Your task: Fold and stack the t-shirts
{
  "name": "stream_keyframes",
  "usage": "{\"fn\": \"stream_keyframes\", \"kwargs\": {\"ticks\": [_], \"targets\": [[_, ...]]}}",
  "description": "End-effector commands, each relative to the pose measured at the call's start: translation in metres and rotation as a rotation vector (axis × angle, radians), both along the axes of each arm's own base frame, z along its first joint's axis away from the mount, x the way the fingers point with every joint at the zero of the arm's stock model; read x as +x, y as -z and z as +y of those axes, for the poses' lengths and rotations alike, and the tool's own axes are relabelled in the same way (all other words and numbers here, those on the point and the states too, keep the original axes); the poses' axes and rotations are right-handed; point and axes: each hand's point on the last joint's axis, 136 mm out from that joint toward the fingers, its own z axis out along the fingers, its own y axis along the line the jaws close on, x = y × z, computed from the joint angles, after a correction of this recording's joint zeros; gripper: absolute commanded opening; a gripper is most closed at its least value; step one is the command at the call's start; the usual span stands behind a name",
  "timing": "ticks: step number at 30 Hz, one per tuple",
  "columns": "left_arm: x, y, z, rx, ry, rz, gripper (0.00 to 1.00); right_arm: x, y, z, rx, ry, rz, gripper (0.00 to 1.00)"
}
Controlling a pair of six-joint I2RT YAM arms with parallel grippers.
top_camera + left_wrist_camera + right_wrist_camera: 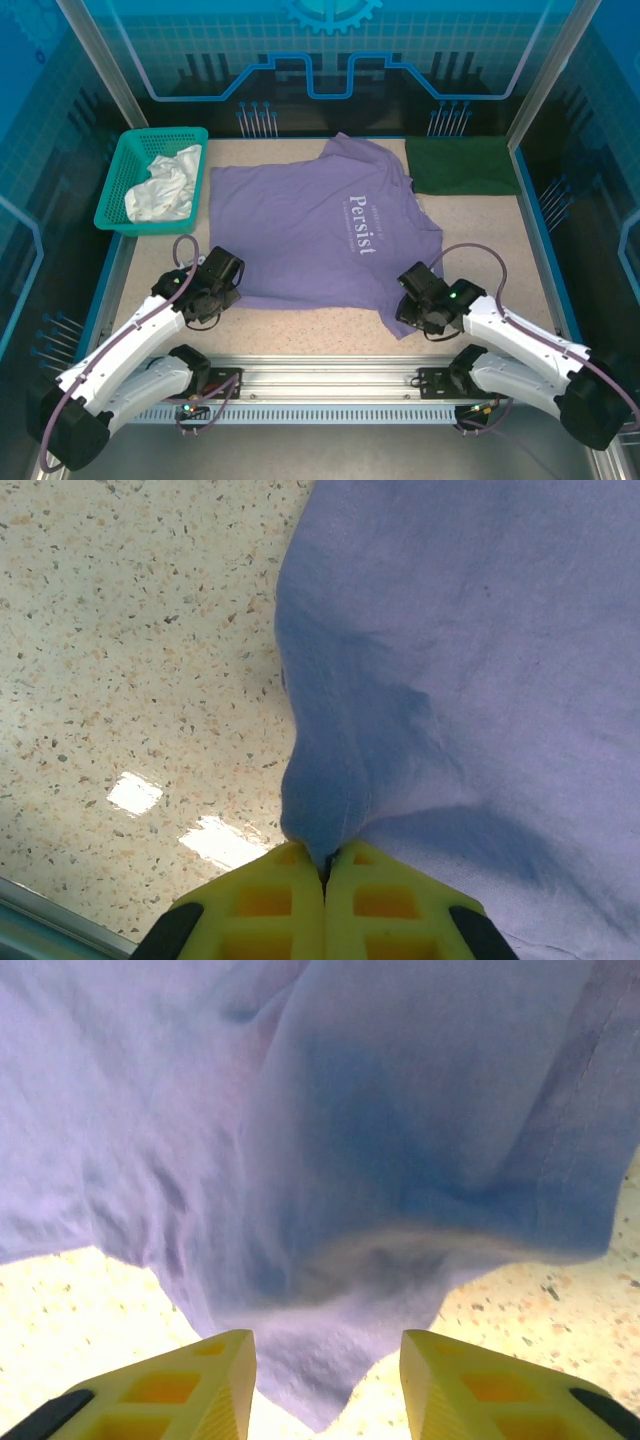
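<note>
Nearest you, your left gripper is pinched tight on the near-left hem of the lavender t-shirt, which lies spread across the middle of the worktop. Your right gripper stands part open, with the near-right hem loose between its fingers. Lift now and only one corner would rise, dragging the shirt askew. Beyond, the dark green t-shirt lies in the far right corner and the teal basket in the far left.
</note>
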Motion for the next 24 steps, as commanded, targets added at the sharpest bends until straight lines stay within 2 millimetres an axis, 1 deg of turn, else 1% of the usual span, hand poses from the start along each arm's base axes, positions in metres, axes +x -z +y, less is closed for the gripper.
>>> {"fn": "stream_keyframes", "kwargs": {"ticks": [1, 4, 7, 10, 12, 16, 19, 23, 24], "targets": [[0.000, 0.002, 0.001, 0.024, 0.024, 0.005, 0.00, -0.010, -0.006, -0.008, -0.086, -0.007, -0.014, 0.46], [0.000, 0.003, 0.001, 0.022, 0.023, 0.007, 0.00, -0.016, -0.003, 0.004, -0.102, -0.059, 0.019, 0.47], [0.000, 0.003, 0.000, 0.021, 0.026, 0.007, 0.00, -0.018, 0.003, 0.013, -0.139, -0.091, 0.036, 0.48], [0.000, 0.003, 0.000, 0.017, 0.025, 0.007, 0.00, -0.013, 0.010, 0.019, -0.165, -0.100, 0.047, 0.48], [0.000, 0.004, 0.000, 0.020, 0.025, 0.010, 0.00, -0.009, 0.011, 0.018, -0.200, -0.092, 0.049, 0.47], [-0.003, 0.006, 0.002, 0.028, 0.018, 0.020, 0.00, -0.009, 0.020, 0.017, -0.237, -0.077, 0.085, 0.44], [-0.006, 0.010, 0.005, 0.032, 0.010, 0.029, 0.00, -0.010, 0.027, 0.025, -0.207, -0.093, 0.101, 0.41], [-0.010, 0.017, 0.008, 0.039, -0.006, 0.041, 0.00, -0.010, 0.029, 0.027, -0.212, -0.110, 0.112, 0.35], [-0.011, 0.019, 0.008, 0.037, -0.007, 0.046, 0.00, -0.010, 0.029, 0.028, -0.210, -0.116, 0.112, 0.32]]}}
